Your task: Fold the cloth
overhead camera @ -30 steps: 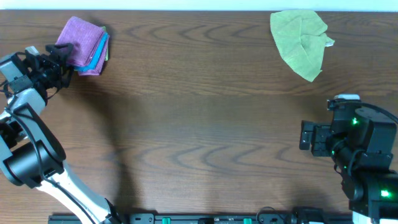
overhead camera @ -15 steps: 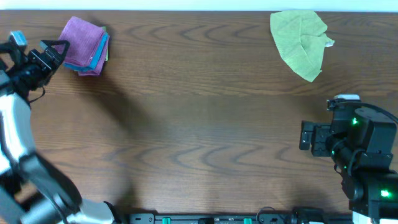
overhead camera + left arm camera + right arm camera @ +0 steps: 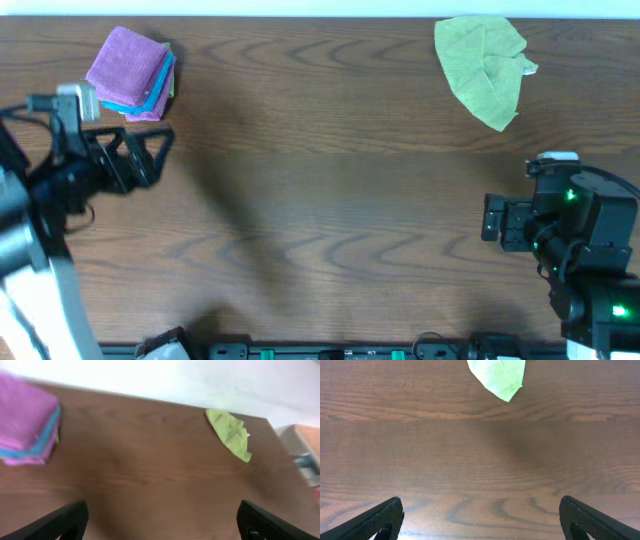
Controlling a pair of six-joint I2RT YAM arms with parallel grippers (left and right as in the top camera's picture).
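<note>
- cloth [image 3: 122, 68]: lilac-purple, folded into a small square, at the far left corner of the counter [image 3: 320, 200]
- it lies on top of a folded blue cloth [image 3: 160, 88]; the blue edges show along the stack's right and near sides
- left wrist view is blurred, with the purple-over-blue stack at its left edge
- left claw [image 3: 158, 158]: fingers apart and holding nothing, above the counter by the left edge
- it sits just to the near side of the cloth stack, not touching it, with the tips pointing toward the right edge
- right claw [image 3: 480, 507]: fingers wide apart, nothing between them, only bare wood grain below
- it is over the counter close to the right edge, in the near half, well apart from the cloth
- light green cloth [image 3: 482, 65]: crumpled and unfolded, near the far right corner, with one pointed corner aimed at the near edge
- the right wrist view catches only that pointed tip at the top of the frame
</note>
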